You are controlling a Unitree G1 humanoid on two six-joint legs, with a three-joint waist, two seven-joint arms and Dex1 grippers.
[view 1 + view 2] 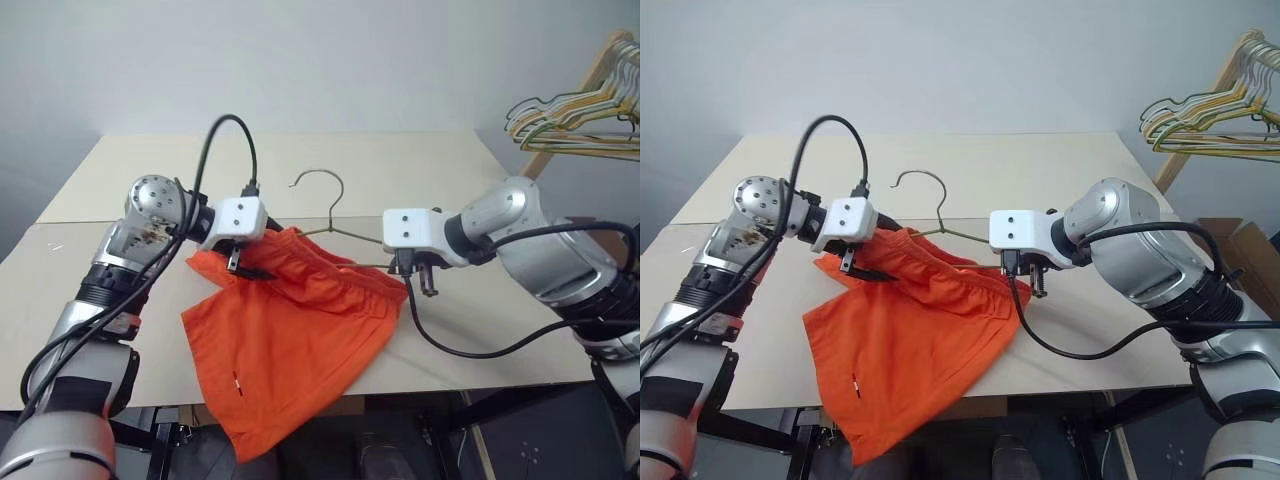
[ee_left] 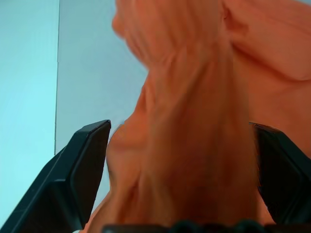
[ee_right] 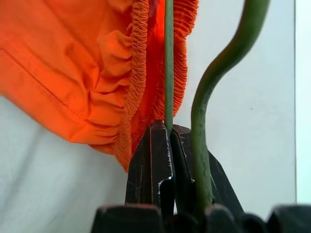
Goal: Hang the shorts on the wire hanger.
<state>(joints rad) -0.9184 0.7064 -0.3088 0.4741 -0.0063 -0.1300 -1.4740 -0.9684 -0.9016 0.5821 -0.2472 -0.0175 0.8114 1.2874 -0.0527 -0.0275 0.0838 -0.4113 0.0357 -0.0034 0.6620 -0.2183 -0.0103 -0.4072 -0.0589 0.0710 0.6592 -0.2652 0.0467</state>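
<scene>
The shorts (image 1: pixel 290 340) are lying on the worktop (image 1: pixel 420 170), waistband running nine to three along the wire hanger (image 1: pixel 335 215). Your left claw (image 1: pixel 243 265) is gaping wide around its nine o'clock end; your right claw (image 1: pixel 418 278) is pinching the wire at three.

Silver-grey metal arms, white wrist blocks with dark screw dots, black looping cables; left tool (image 1: pixel 243 263), right tool (image 1: pixel 420 277): black fingers.
</scene>
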